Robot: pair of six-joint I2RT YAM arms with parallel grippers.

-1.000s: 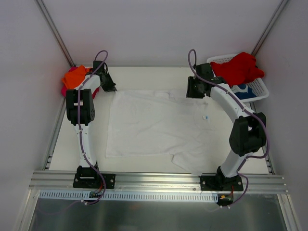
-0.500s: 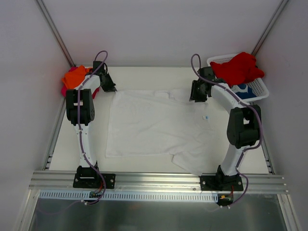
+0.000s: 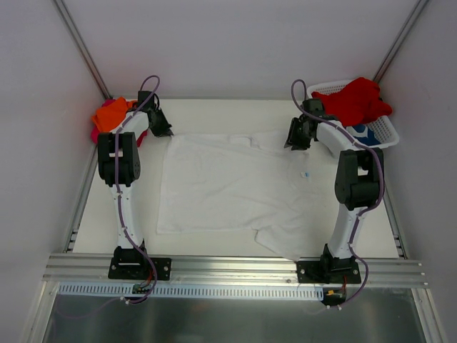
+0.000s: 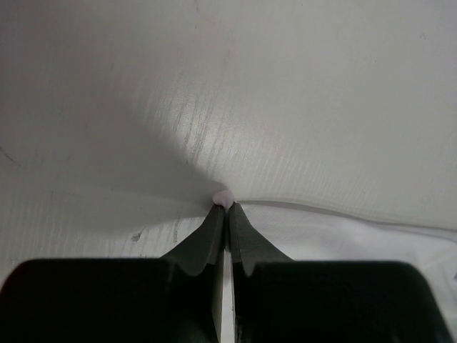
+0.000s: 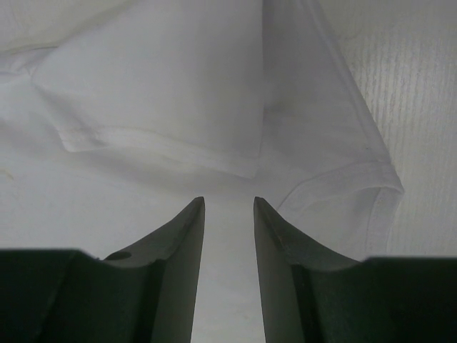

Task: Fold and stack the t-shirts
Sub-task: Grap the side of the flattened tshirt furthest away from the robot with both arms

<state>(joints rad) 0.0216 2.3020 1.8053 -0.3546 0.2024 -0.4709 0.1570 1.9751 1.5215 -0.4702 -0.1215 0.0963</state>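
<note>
The right tool [image 5: 228, 201] has shifted right, over the sleeve [image 5: 157, 100], jaws parted and empty; the left tool [image 4: 226, 209] stays clamped on the white t-shirt [image 3: 228, 186], spread flat on the counter [image 3: 214, 114]; folding is judged imminent.

Top view looks down from high behind. Wrist views sit close over the flat white cloth t-shirt [image 3: 228, 179], seen in all

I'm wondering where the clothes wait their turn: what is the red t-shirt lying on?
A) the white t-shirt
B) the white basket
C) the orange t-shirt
B: the red t-shirt is draped over the white basket at the far right corner, apart from the spread-out white t-shirt.
</note>
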